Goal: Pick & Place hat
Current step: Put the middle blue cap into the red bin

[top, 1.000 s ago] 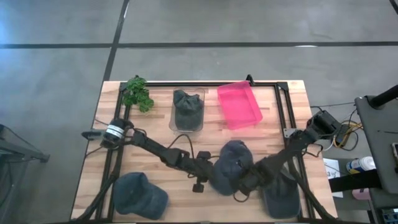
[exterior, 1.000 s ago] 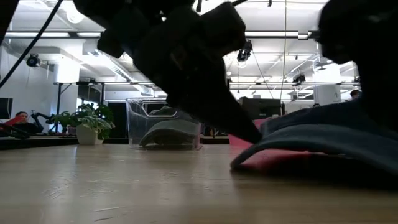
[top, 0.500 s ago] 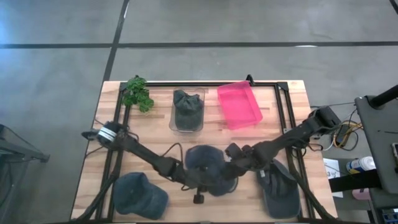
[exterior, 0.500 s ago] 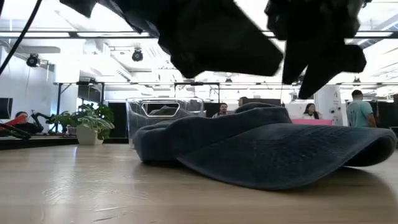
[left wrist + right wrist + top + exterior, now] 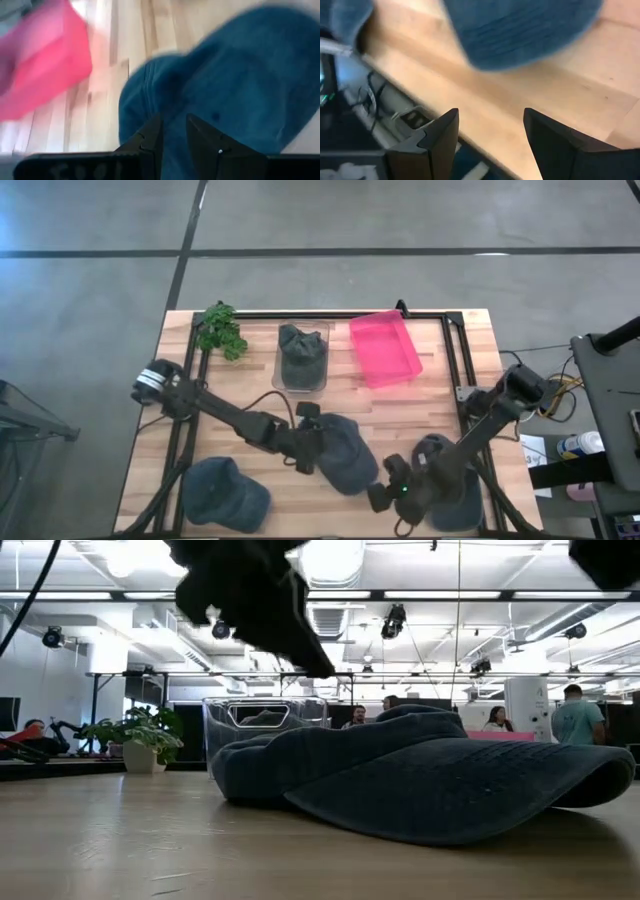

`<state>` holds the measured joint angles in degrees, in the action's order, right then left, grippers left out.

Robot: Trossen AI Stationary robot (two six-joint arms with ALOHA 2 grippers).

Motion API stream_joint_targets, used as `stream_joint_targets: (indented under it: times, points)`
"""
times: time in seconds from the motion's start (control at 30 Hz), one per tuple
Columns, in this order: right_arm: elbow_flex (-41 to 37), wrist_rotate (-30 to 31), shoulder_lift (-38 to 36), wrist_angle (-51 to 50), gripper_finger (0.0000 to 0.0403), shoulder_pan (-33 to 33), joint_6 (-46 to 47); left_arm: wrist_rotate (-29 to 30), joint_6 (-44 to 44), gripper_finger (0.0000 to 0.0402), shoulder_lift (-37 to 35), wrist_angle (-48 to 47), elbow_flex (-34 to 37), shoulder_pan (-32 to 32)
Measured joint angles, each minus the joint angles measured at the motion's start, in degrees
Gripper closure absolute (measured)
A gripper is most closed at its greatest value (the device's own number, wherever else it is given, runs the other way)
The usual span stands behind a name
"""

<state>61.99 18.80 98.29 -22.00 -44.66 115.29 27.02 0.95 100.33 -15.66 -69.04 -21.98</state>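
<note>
**Cap flat on the table, left fingers pinched to a slit, right fingers spread**

On the wooden table (image 5: pixel 440 390), seen from above, a dark blue cap (image 5: pixel 345 452) lies near the middle, toward the front. The left gripper (image 5: pixel 308 442) sits at its edge. The right gripper (image 5: pixel 388 492) is apart from it, close to the front edge, beside another cap (image 5: pixel 450 480). A third cap (image 5: pixel 225 492) lies front-left, a fourth in a clear bin (image 5: pixel 302 358), next to a pink tray (image 5: pixel 385 348) and a plant (image 5: pixel 222 330).

At table height, the cap (image 5: pixel 420 775) rests flat, with a dark arm (image 5: pixel 250 590) above it.

From the left wrist, the fingers (image 5: pixel 150 140) stand nearly together over blue fabric (image 5: pixel 235 85); whether they pinch it I cannot tell.

From the right wrist, the fingers (image 5: pixel 442 137) stand wide apart over bare wood, holding nothing, a cap's brim (image 5: pixel 520 30) beyond.
</note>
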Motion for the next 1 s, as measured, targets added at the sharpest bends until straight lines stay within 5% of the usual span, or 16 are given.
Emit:
stream_joint_targets:
  times: [0.27, 0.57, 1.0]
  points:
    - [0.09, 6.73, 7.71, 8.94, 0.0184, -1.52, 5.06, -2.02, -2.32, 0.0323, 1.67, -6.43, 0.85, 1.62]
    - [0.00, 21.58, 12.68, 7.41, 0.0184, -0.19, 13.33, -13.29, -17.34, 0.0323, 1.97, -4.87, 3.70, 0.85]
    - [-0.34, 29.45, 12.77, 8.90, 0.0184, 6.65, 0.40, -18.77, -20.53, 0.0323, 2.50, 9.67, 5.64, -0.52]
